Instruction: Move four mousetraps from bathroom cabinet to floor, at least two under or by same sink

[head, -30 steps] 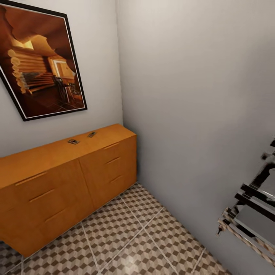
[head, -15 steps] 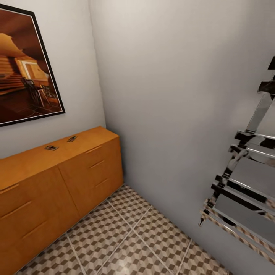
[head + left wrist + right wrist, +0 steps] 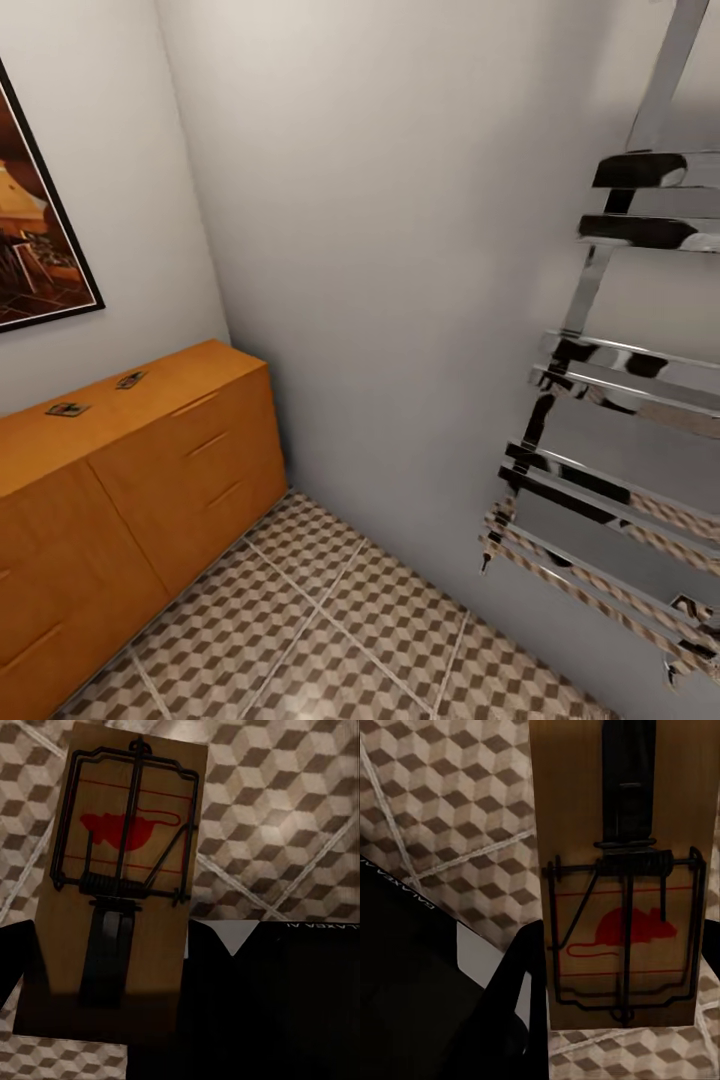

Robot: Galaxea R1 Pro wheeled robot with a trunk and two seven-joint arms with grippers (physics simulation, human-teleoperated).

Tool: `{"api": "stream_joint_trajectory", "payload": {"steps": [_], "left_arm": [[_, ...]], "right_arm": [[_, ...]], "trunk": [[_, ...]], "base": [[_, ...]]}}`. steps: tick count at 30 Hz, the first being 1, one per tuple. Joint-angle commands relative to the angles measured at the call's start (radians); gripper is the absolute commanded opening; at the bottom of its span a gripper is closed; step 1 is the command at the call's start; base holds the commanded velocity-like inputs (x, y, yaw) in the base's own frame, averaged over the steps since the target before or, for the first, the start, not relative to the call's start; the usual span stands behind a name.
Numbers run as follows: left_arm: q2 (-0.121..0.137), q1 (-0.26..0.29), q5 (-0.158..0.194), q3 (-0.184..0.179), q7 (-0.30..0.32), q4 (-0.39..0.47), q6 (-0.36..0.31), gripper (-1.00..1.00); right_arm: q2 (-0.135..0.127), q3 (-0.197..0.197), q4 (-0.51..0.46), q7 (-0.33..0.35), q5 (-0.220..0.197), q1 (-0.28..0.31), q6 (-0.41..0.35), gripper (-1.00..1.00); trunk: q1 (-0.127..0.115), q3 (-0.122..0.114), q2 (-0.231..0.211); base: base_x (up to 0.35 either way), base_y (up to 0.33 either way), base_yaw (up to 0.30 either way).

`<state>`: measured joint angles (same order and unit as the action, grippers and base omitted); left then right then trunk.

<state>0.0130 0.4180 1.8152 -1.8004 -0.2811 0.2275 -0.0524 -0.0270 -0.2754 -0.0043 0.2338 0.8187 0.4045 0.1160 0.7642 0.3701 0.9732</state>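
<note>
Two mousetraps lie on top of the orange cabinet at the left of the head view, one mousetrap nearer me and another mousetrap farther along. My left gripper is shut on a third wooden mousetrap with a red mouse print, held above the bathroom floor. My right gripper is shut on a fourth mousetrap, also over the bathroom floor. The sink is out of view.
A chrome towel rail hangs on the right wall, low over the patterned tiles. A framed picture hangs above the cabinet. The robot's black base shows under the left gripper. Grey walls meet in the corner ahead.
The whole head view has swung to the right: cabinet and picture slid left, and the towel rail came further into the picture. The traps on the cabinet kept their places.
</note>
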Motion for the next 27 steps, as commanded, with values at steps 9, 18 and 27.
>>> {"api": "stream_joint_trajectory", "payload": {"steps": [9,18,27], "left_arm": [[0.001,0.001,-0.002,-0.004,-0.007,0.004,-0.003,-1.0],[0.003,0.001,-0.002,-0.004,-0.008,0.004,-0.003,-1.0],[0.004,0.001,-0.002,-0.004,-0.008,0.004,-0.003,-1.0]], "right_arm": [[0.002,-0.008,0.0,0.007,0.005,-0.005,0.001,-1.0],[0.001,-0.008,0.0,0.007,0.005,-0.007,0.001,-1.0],[0.0,-0.008,0.0,0.007,0.005,-0.007,0.001,-1.0]], "trunk": [[0.0,-0.005,0.001],[0.0,-0.011,0.001],[0.0,-0.017,0.001]], "base": [[0.0,0.0,-0.286],[0.0,0.0,-0.286],[0.0,0.0,-0.286]]}}
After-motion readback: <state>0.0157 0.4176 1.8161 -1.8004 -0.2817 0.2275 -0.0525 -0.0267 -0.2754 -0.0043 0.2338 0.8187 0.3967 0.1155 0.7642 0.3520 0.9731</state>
